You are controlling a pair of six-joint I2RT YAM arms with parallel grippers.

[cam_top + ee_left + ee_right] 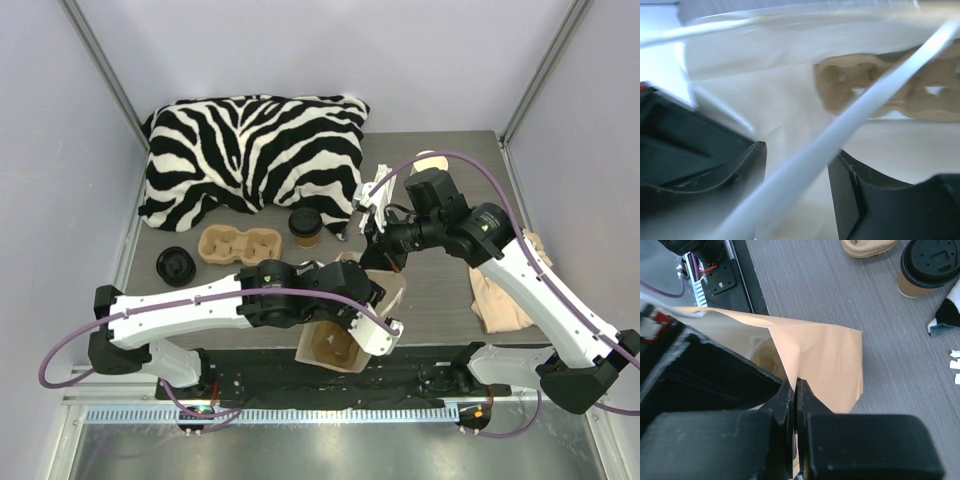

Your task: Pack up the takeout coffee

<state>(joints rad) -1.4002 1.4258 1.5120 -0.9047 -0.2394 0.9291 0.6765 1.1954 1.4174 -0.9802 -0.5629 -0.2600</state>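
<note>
Right gripper (796, 390): jaws pressed together, pinching the top edge of the creased brown paper bag (826, 357) and holding that side up. The bag stands open on the grey wood-grain table (440, 310), near its front edge.

Left gripper (796, 172): down inside the bag's mouth, black fingers (742, 167) apart, approx. half open, w/ nothing clamped btwn them. A pale blurred strip crosses that wrist view in front of them; can't tell what it is. Past the fingers a tan moulded-pulp cup carrier (875, 85) lies inside the bag.

Takeout coffee (305, 226), a tan paper cup w/ black plastic lid, is outside the bag, upright on the table behind it and a bit left, apart from both grippers. Nothing stands btwn cup and bag.

Other items, all rel. to the bag:
- second pulp carrier (240, 245): behind-left, just beside the coffee
- loose round black lid (176, 266): further left
- zebra-striped pillow (250, 150): at the back, its edge close to the coffee
- crumpled tan cloth (500, 295): off to the right
</note>
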